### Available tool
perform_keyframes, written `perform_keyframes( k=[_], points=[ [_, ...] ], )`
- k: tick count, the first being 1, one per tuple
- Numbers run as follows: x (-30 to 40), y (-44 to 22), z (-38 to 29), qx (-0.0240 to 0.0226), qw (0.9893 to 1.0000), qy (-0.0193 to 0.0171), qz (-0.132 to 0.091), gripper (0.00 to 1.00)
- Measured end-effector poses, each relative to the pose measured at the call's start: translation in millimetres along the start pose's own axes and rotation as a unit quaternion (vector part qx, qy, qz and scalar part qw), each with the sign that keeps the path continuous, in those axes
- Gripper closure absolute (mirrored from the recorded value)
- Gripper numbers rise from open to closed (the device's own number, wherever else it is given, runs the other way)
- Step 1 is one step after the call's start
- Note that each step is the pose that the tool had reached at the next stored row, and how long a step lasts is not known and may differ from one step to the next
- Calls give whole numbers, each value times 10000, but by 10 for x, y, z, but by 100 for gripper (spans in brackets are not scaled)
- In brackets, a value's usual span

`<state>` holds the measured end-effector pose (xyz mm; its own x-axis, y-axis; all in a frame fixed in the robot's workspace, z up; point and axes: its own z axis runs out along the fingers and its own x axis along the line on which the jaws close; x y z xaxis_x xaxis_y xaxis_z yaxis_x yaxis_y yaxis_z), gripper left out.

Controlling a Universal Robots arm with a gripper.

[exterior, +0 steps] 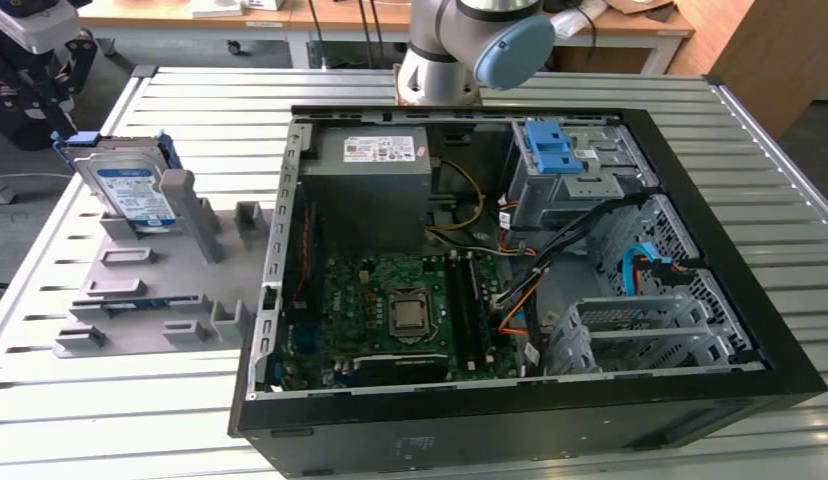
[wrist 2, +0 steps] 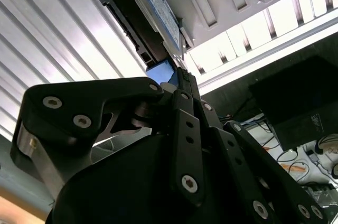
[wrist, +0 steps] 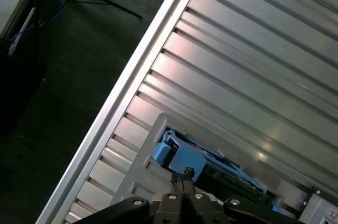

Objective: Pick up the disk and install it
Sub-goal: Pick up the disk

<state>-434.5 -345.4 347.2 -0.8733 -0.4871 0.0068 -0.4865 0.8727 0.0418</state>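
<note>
End effector (wrist: 185,175) near upright, blue-framed silver disk (exterior: 131,190)

My arm (exterior: 434,60): silver-grey tube, pale blue round joint cap (exterior: 514,48). My jaws: matte black flat links on a black housing, pinned with silver socket-head screws (wrist 2: 189,183).

Disk (exterior: 131,188) seems open above; grey post (exterior: 181,205) flanks 1 side.

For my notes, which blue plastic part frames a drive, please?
The one framing the disk, upright in the grey holder at the exterior view's left; the blue latch inside the case carries none.
</note>
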Motion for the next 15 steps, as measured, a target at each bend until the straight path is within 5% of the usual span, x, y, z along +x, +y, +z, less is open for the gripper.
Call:
perform_keyframes(
  k=[15],
  points=[
    [0, 0, 0, 3, 9988, 21, -495, 89]
  ],
)
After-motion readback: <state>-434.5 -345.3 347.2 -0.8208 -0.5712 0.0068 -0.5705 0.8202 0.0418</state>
